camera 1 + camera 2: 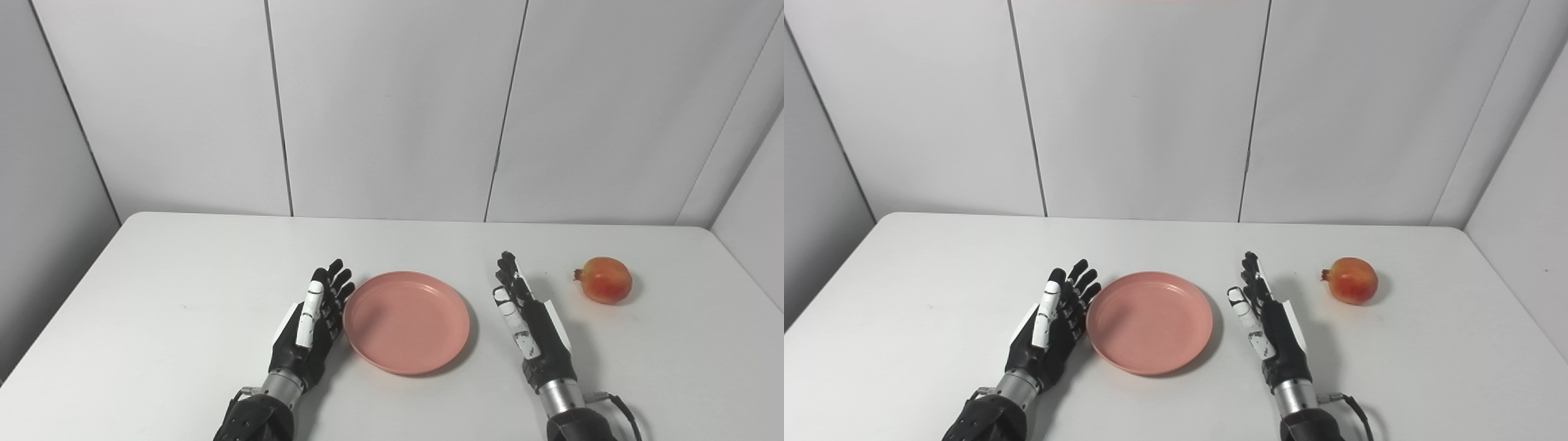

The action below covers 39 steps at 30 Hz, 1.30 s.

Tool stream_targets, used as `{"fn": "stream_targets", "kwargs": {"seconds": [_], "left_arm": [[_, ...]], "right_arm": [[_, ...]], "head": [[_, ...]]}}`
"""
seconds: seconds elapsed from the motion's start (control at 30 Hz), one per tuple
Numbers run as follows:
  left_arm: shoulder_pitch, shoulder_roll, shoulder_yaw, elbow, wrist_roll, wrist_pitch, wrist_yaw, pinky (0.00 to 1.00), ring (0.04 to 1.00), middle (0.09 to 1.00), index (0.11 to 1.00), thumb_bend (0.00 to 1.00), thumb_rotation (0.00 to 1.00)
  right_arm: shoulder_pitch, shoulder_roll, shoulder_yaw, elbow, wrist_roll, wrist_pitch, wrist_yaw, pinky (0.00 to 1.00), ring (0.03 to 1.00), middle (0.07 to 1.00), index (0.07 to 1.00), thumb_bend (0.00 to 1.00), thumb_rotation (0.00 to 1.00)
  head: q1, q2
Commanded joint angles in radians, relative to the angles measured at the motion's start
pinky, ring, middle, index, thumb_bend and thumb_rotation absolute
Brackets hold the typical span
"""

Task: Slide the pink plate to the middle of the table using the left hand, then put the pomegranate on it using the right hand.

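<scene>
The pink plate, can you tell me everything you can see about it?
The pink plate is round and shallow, with a raised rim, and looks like smooth matte plastic. It is empty and lies flat, right side up, on the white table, near the front middle. The left robot hand is open right beside its left edge, perhaps touching it. The right robot hand is open and apart from it.

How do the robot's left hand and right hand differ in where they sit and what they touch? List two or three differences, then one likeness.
The left hand lies against the pink plate's left rim; the right hand sits apart from the plate, on its right. The right hand is between the plate and the pomegranate; the left hand has bare table beside it. Both are open, fingers pointing away, holding nothing.
</scene>
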Motion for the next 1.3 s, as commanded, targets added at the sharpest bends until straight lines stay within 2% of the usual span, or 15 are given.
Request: {"fn": "stream_targets", "kwargs": {"seconds": [0.0, 0.13, 0.3, 0.57, 0.8, 0.97, 1.03, 1.13, 1.27], "left_arm": [[-0.009, -0.009, -0.008, -0.022, -0.007, -0.03, -0.02, 1.0, 1.0, 1.0, 0.997, 0.62, 1.0], [-0.011, -0.009, -0.01, -0.017, 0.002, -0.038, -0.013, 1.0, 1.0, 1.0, 1.0, 0.62, 1.0], [-0.028, -0.007, -0.012, 0.011, 0.05, -0.083, 0.012, 0.99, 1.0, 1.0, 0.998, 0.63, 1.0], [-0.071, -0.004, -0.021, 0.09, 0.149, -0.206, 0.062, 1.0, 1.0, 1.0, 1.0, 0.55, 1.0], [-0.106, -0.004, -0.011, 0.163, 0.166, -0.263, 0.088, 1.0, 1.0, 1.0, 1.0, 0.57, 1.0], [-0.118, -0.008, -0.003, 0.193, 0.149, -0.275, 0.082, 1.0, 1.0, 1.0, 1.0, 0.56, 1.0], [-0.122, -0.01, 0.001, 0.201, 0.137, -0.274, 0.076, 1.0, 1.0, 1.0, 1.0, 0.56, 1.0], [-0.124, -0.013, 0.005, 0.207, 0.122, -0.258, 0.069, 1.0, 1.0, 1.0, 1.0, 0.57, 1.0], [-0.123, -0.018, 0.013, 0.205, 0.091, -0.233, 0.056, 1.0, 1.0, 1.0, 1.0, 0.58, 1.0]], "right_arm": [[-0.001, 0.01, 0.006, 0.012, 0.0, 0.0, -0.005, 1.0, 1.0, 1.0, 1.0, 0.77, 0.89], [-0.002, 0.01, 0.006, 0.01, -0.004, 0.003, -0.009, 1.0, 1.0, 1.0, 1.0, 0.77, 0.89], [-0.005, 0.01, 0.002, -0.002, -0.014, 0.009, -0.019, 1.0, 1.0, 1.0, 1.0, 0.77, 0.9], [-0.03, -0.012, 0.004, -0.029, -0.087, -0.061, -0.061, 1.0, 1.0, 1.0, 1.0, 0.72, 0.94], [-0.053, -0.046, -0.003, -0.057, -0.156, -0.104, -0.098, 0.99, 0.981, 0.997, 1.0, 0.7, 0.98], [-0.061, -0.069, -0.01, -0.085, -0.179, -0.097, -0.113, 0.99, 0.994, 1.0, 1.0, 0.73, 0.94], [-0.065, -0.082, -0.012, -0.094, -0.198, -0.1, -0.12, 0.99, 0.999, 1.0, 1.0, 0.69, 0.93], [-0.077, -0.106, -0.017, -0.103, -0.234, -0.109, -0.14, 0.99, 0.998, 1.0, 1.0, 0.67, 0.92], [-0.096, -0.127, -0.033, -0.113, -0.279, -0.082, -0.168, 0.96, 0.98, 1.0, 1.0, 0.7, 0.92]], "head": [[0.001, 0.002], [-0.002, 0.002], [-0.007, 0.003], [-0.012, 0.003], [-0.014, 0.004], [-0.018, 0.005], [-0.02, 0.006], [-0.022, 0.008], [-0.029, 0.009]]}}
